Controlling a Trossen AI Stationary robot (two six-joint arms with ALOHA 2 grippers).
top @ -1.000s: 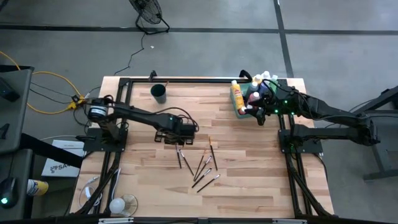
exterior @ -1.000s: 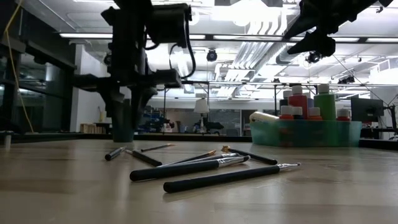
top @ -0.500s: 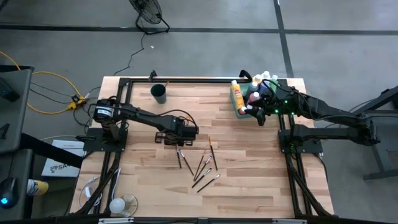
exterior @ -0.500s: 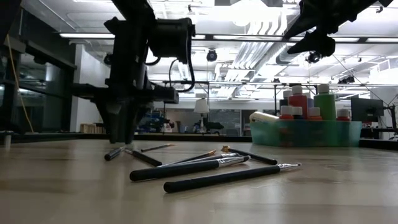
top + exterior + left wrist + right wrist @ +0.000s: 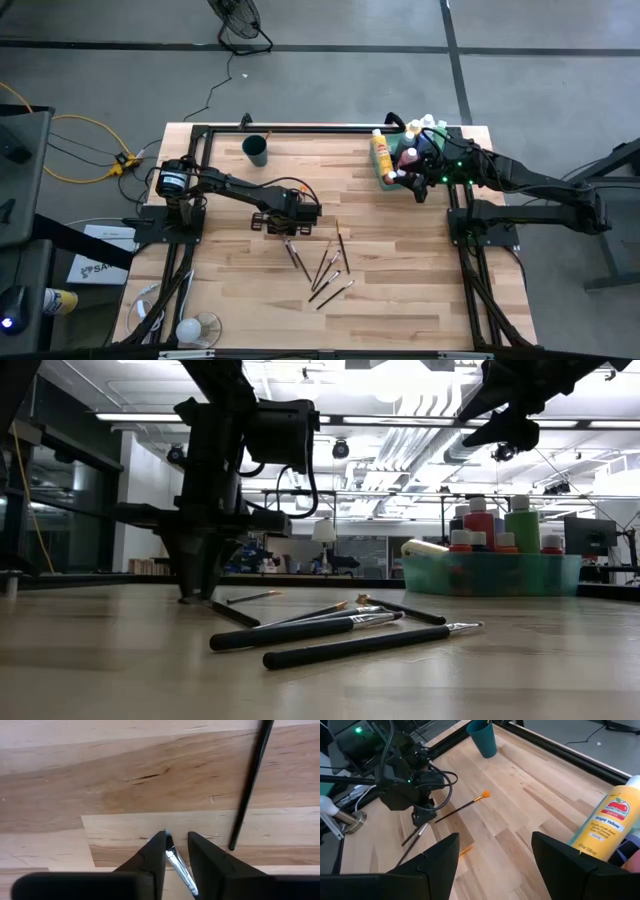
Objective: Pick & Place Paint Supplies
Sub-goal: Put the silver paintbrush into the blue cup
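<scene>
My left claw is down on the wooden surface near its middle, fingers drawn close on either side of a paintbrush, its silver ferrule lying between them. I can't tell whether they actually pinch it yet. Just beside it lies another thin dark brush, apart from my fingers. A little farther along the surface the other paintbrushes lie in a loose scatter. Beyond them, at the far right edge, the green tray holds paint bottles, with a yellow bottle lying across its rim. My right claw hovers over that tray, fingers apart, gripping nothing. At the far edge of the surface stands the dark cup.
</scene>
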